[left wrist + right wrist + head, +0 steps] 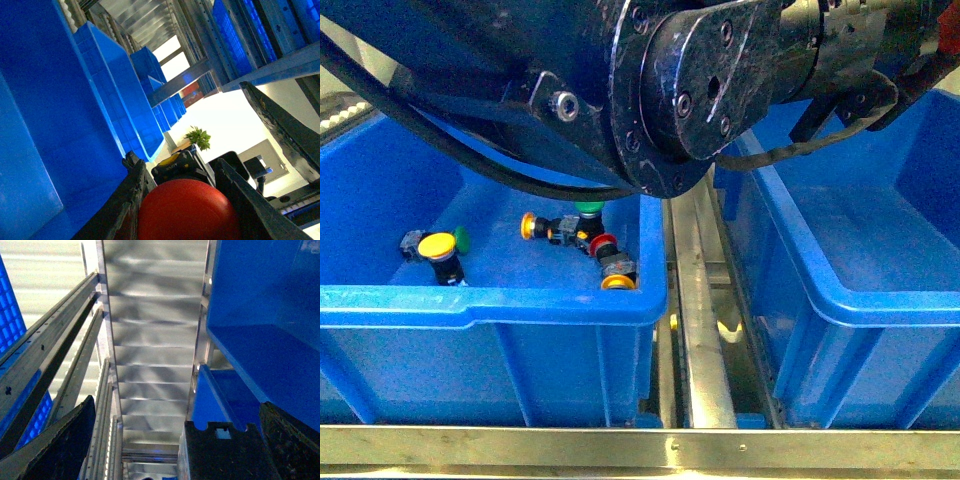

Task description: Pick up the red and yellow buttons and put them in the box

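Left bin (490,300): one yellow button (437,245), one loose red button (603,244), two green buttons (587,208), two orange buttons (528,226). Second red button (187,212) clamped inside left end effector (175,165); right end effector (177,405) spread, empty.

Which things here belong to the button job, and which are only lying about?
For the job:
red button, held in the left gripper
yellow button
blue box on the right, probably the target

Only lying about:
green buttons
orange-faced buttons
left bin they lie in
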Robot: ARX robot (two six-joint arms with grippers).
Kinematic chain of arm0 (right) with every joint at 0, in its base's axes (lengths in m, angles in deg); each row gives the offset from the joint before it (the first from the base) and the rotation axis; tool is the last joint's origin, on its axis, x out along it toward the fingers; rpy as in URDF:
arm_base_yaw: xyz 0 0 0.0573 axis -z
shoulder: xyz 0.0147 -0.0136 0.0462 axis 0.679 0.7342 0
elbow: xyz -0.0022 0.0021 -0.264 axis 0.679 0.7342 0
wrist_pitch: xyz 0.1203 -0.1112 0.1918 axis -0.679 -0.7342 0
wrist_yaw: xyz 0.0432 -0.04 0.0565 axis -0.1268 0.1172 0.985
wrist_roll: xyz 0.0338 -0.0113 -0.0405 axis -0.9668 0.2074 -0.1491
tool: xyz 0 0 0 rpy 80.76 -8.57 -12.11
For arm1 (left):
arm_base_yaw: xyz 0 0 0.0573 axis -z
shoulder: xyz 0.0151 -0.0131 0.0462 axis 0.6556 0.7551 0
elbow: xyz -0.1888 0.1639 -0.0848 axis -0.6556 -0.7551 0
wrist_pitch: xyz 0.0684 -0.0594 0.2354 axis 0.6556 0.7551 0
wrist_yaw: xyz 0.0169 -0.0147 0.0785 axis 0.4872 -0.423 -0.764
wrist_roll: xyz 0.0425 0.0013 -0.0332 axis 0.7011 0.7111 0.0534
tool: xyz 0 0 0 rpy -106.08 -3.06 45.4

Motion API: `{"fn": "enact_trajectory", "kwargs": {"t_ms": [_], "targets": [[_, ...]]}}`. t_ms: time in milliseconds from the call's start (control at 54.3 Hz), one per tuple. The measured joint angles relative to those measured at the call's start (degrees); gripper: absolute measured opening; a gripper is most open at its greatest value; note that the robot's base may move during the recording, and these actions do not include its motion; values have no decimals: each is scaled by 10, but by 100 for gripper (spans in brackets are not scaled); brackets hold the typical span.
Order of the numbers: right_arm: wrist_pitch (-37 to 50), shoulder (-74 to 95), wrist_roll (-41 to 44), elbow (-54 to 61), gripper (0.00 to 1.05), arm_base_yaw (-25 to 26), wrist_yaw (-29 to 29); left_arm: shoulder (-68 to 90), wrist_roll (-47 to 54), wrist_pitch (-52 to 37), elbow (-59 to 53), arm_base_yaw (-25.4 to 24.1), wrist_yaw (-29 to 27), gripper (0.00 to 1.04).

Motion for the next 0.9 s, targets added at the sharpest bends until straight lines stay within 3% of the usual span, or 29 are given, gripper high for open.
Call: {"fn": "enact_trajectory", "kwargs": {"t_ms": [405, 460, 737, 847, 903], "targets": [[-16, -20, -1, 0, 97, 8, 11, 0, 4, 16, -5, 5, -7, 33], [-19, -21, -1, 0, 91, 8, 10, 0, 4, 18, -6, 7, -7, 33], [-52, -24, 3, 8, 42, 14, -1, 0, 8, 29, -6, 16, -16, 33], [-53, -24, 5, 10, 28, 14, -2, -3, 8, 32, -5, 17, -21, 33], [-53, -24, 5, 10, 27, 14, -3, -6, 8, 33, -4, 17, -23, 33]]}}
